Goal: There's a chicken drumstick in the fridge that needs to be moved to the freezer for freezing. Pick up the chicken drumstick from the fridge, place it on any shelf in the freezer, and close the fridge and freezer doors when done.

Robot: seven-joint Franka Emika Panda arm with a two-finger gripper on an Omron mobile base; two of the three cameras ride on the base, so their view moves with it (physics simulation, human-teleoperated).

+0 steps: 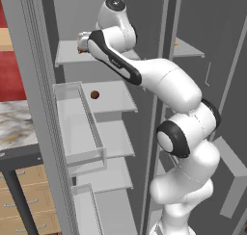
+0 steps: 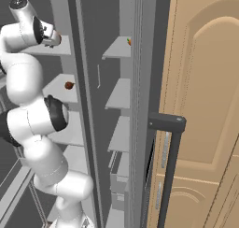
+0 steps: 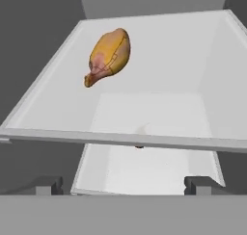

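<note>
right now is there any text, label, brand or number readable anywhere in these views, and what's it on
None. No readable word, label, brand or number stands on the chicken drumstick, on the fridge shelf under it, on the fridge door's clear bins, on the robot arm or on the wooden door.

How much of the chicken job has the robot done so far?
Both doors stand open, so that part looks done. The chicken drumstick lies on a broad fridge shelf, not grabbed; the gripper is open, short of it. Left: grab it, put it on a freezer shelf, shut the doors.
</note>
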